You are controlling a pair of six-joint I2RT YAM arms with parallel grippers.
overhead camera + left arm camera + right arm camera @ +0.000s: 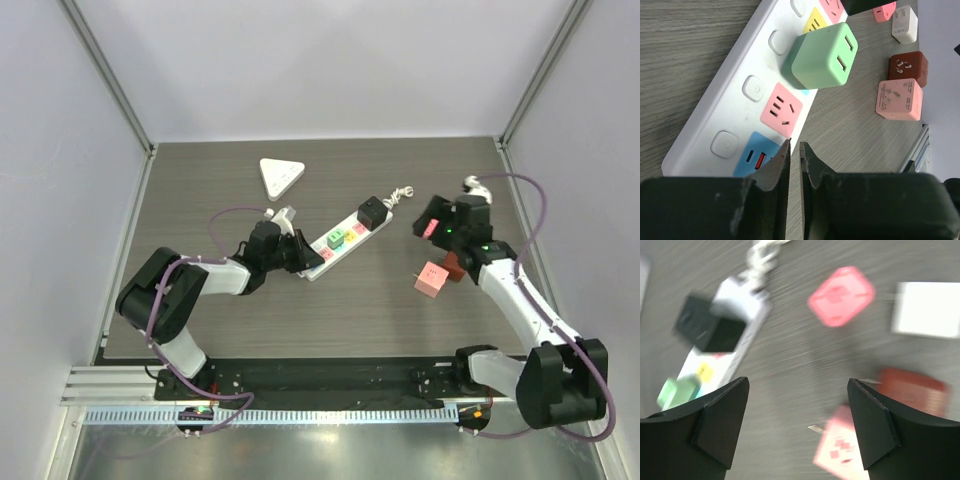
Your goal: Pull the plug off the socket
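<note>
1. The left claw [794,150] has its jaws drawn almost together with nothing between them. Its tips rest at the near edge of the power strip [735,115], probably to pin the strip to the desk [250,310] so that it does not lift when a plug is pulled.
2. The green plug [822,57] sits in its socket just ahead of that claw's tips, and the bare pink socket lies between them.
3. The right claw [797,385] hangs wide open and empty above the desk.
4. Four loose plugs lie apart from the strip. The pink plug [841,295] and white plug [927,310] are ahead of the right claw, and the red plug [912,387] and a second pink one are under its right finger.
5. The black plug [707,327] is seated at the cord end of the strip, ahead and to the left of the right claw. It looks like the next one to grasp, though blur in the wrist view hides finer detail.
</note>
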